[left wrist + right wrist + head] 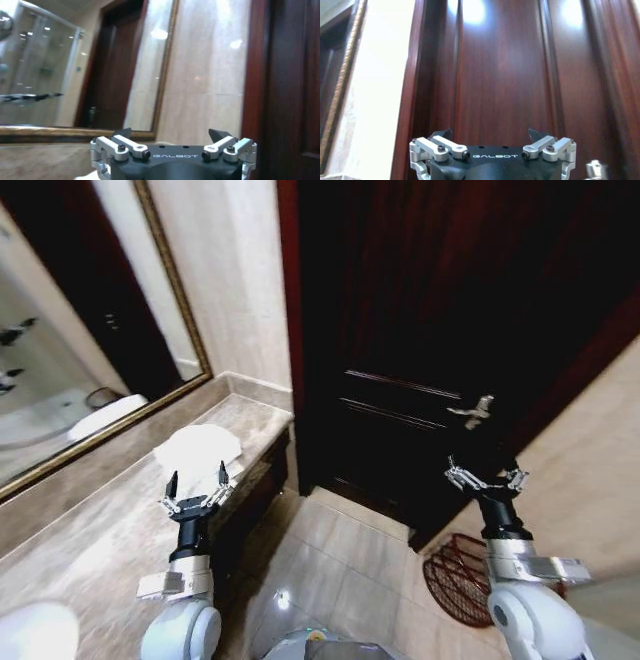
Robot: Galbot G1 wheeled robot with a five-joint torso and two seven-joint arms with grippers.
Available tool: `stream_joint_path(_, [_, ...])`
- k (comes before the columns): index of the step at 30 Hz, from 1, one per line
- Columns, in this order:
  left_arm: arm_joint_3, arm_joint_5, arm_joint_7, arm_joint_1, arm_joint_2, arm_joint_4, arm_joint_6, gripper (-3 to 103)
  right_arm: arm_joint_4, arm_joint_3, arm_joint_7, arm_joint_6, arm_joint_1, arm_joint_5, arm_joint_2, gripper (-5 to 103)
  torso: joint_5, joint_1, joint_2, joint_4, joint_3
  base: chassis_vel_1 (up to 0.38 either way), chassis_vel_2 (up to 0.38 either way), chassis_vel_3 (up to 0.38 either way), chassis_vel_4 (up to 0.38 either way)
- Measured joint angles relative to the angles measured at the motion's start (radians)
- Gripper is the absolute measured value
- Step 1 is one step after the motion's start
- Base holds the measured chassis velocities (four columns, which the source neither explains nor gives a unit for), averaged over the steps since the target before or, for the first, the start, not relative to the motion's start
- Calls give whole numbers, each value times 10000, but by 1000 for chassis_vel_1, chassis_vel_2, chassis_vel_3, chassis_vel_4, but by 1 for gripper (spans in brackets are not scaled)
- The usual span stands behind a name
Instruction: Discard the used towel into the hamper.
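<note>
A crumpled white towel (197, 448) lies on the marble counter (90, 530) near its far end, below the mirror. My left gripper (197, 481) hovers open just in front of the towel, with nothing between its fingers; the left wrist view shows that gripper (171, 134) facing the wall and mirror. The hamper (457, 578), a dark red-brown wire basket, stands on the floor at the right, partly behind my right arm. Above it and in front of the door, my right gripper (486, 473) is open and empty. The right wrist view shows this gripper (490, 134) facing the door.
A dark wooden door (440, 330) with a metal handle (472, 411) fills the middle and right. A gold-framed mirror (70, 330) hangs over the counter. A white rounded object (38, 630) sits at the counter's near end. Tiled floor (340, 570) lies between counter and hamper.
</note>
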Motion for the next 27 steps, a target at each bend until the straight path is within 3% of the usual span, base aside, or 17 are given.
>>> stream_joint_path(10, [-314,116,-595,-150,291,305,215,100,-283,-30,225,20,114,-11,-8,100,-2,-1,0,-2,0,30,24,28,24])
stream_joint_path(13, [-410,-455,-1067,-409,916,535,1465,100,-426,-56,243,62,155,-28,12,100,-3,-1,0,0,0,0,0,0,0])
stream_joint_path(14, [-410,-455,-1067,-409,916,535,1465,100,-426,-56,243,62,155,-28,12,100,-3,-1,0,0,0,0,0,0,0])
stream_joint_path(17, [-545,-1726,-1255,-934,1881,1086,2488,100,-607,-60,235,160,159,-83,77,100,-4,0,0,-2,0,0,0,0,0])
stream_joint_path(21, [-586,-2351,-1336,-1307,2342,1337,3002,100,-790,-73,235,217,159,-149,128,100,-5,0,0,0,0,0,0,0,0])
stream_joint_path(23, [-600,-2792,-1390,-1773,2882,1618,3455,100,-952,-92,238,267,140,-206,154,100,-3,0,0,0,0,0,0,0,0])
stream_joint_path(25, [-616,-2867,-1394,-1888,3001,1690,3516,100,-982,-93,237,276,136,-218,154,100,-4,0,0,0,0,0,0,0,0])
stream_joint_path(27, [-682,-3259,-1417,-2333,3552,1987,3771,100,-1189,-97,232,346,155,-265,141,100,-4,0,0,-1,0,0,0,0,0])
